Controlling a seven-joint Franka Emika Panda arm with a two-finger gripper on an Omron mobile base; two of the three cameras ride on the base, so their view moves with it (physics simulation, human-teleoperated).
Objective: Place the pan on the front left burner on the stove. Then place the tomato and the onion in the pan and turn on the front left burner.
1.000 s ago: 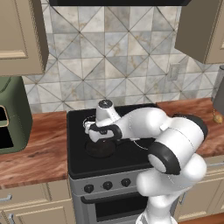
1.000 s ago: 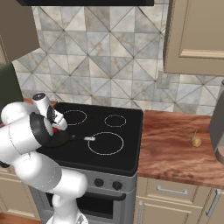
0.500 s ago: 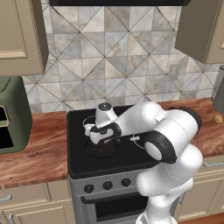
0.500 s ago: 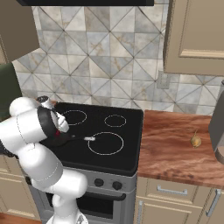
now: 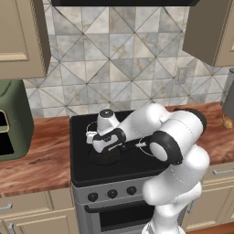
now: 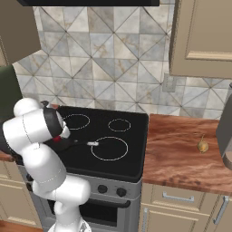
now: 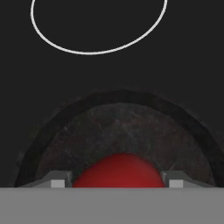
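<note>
hand view has the gripper [image 7: 118, 180] clasping the tomato [image 7: 119, 170] between its spread fingers, low over the pan [image 7: 118, 131], seemingly to drop it in.

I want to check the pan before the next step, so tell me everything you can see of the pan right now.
The pan is a small, round, shallow black frying pan with a dull, scuffed-looking inner floor and a raised dark rim. It sits flat on the stove, at its front left. Its thin dark handle, ending in a silvery tip, points toward the front right ring. The tomato is over its floor between the fingertips of the gripper; whether it touches the floor cannot be told.
</note>
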